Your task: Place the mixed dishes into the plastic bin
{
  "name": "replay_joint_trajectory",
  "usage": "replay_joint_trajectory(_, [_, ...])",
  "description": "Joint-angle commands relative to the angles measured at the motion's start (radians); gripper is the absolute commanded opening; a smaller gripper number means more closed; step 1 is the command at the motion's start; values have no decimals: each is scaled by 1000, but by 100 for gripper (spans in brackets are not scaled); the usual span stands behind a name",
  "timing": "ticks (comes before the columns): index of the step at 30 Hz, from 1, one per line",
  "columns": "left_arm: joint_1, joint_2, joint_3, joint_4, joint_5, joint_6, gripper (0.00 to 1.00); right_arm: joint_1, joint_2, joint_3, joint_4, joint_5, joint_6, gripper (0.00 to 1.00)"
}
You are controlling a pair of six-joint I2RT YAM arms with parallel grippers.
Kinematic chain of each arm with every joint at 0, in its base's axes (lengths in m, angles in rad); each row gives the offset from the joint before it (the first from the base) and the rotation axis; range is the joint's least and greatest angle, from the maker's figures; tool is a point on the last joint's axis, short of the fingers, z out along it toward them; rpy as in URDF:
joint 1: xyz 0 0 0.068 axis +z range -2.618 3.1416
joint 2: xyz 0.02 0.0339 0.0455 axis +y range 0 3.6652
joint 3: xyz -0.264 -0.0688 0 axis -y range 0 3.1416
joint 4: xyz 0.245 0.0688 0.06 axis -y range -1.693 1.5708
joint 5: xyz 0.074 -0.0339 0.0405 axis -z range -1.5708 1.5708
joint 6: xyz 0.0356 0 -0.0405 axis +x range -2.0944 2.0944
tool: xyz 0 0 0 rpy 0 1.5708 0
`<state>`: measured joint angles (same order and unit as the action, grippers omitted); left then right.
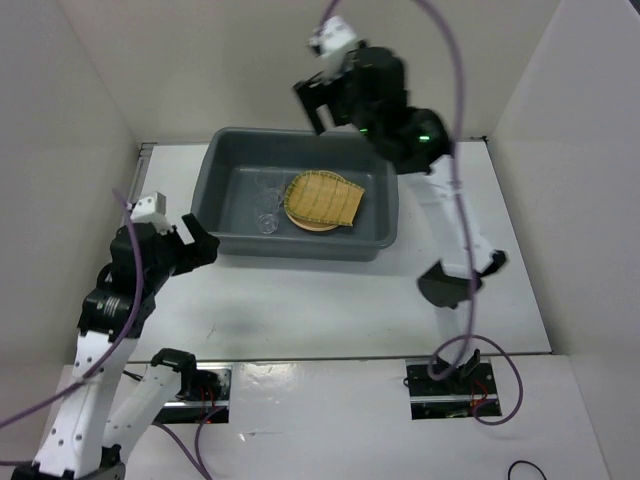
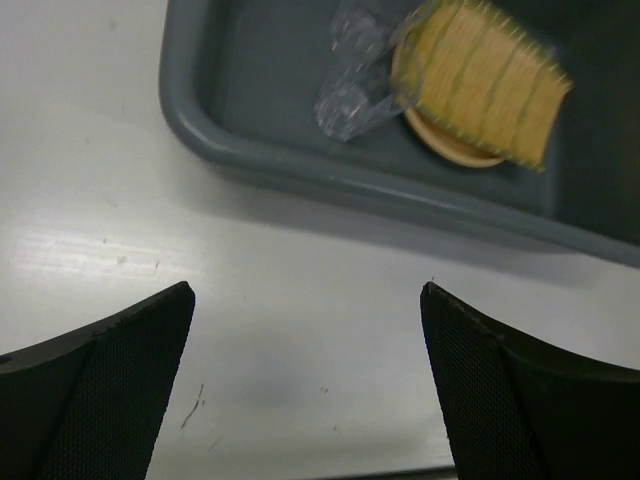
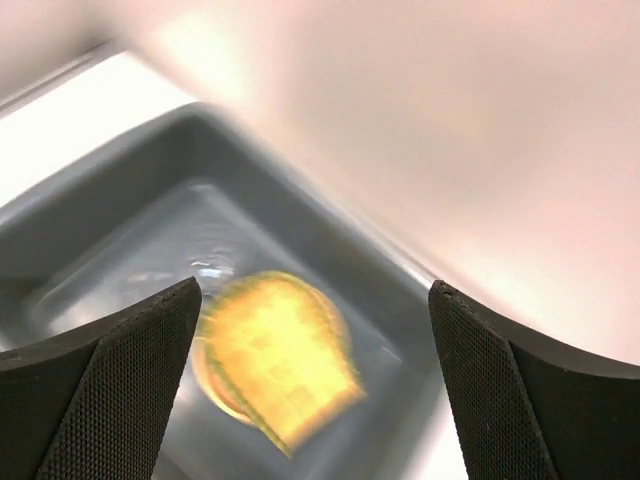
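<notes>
My left pincer (image 2: 305, 300) and right pincer (image 3: 312, 287) are wide, empty; fan dish (image 1: 322, 198) and cups (image 1: 266, 222) in bin (image 1: 205, 200). Reckon I'm done, just park.

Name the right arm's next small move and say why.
Probably draw the right hand to the right and down, away from the bin. It hangs open and empty over the far rim. The fan dish lies on a plate inside, with cups beside it, and I see no dish left on the table.
</notes>
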<state>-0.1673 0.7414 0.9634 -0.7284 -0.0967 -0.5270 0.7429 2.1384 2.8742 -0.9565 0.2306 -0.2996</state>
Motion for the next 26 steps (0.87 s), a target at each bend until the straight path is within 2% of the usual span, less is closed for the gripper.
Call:
replay_joint_trajectory(1, [3, -80, -47, 207, 35, -20, 100, -109, -234, -220, -7, 92, 75, 99])
replay_joint_trajectory(2, [3, -80, -48, 216, 35, -21, 100, -138, -283, -342, -7, 57, 85, 99])
replay_joint_trajectory(5, [3, -24, -48, 227, 54, 2, 100, -285, -420, -499, -27, 9, 108, 99])
replay_joint_trajectory(10, [12, 71, 12, 227, 35, 38, 100, -584, -549, -719, -108, -205, 119, 99])
replay_joint_trajectory(12, [12, 114, 50, 204, 35, 50, 100, -657, -604, -852, -180, -270, 80, 99])
replay_joint_trajectory(13, [12, 157, 89, 184, 35, 61, 100, -730, -629, -969, -191, -342, 36, 99])
replay_joint_trajectory(15, [12, 190, 116, 172, 46, 83, 100, -802, -733, -1112, -160, -398, 4, 99])
replay_joint_trajectory(16, [12, 200, 126, 172, 60, 93, 100, -821, -771, -1239, -143, -408, -15, 99])
replay_joint_trajectory(19, [12, 213, 146, 161, 69, 127, 100, -830, -928, -1424, -67, -399, -27, 99])
replay_joint_trajectory(21, [12, 234, 187, 115, 57, 127, 100, -830, -1001, -1477, -45, -409, -7, 99])
replay_joint_trajectory(26, [12, 257, 196, 80, 97, 137, 100, -830, -1023, -1537, -35, -442, 28, 99])
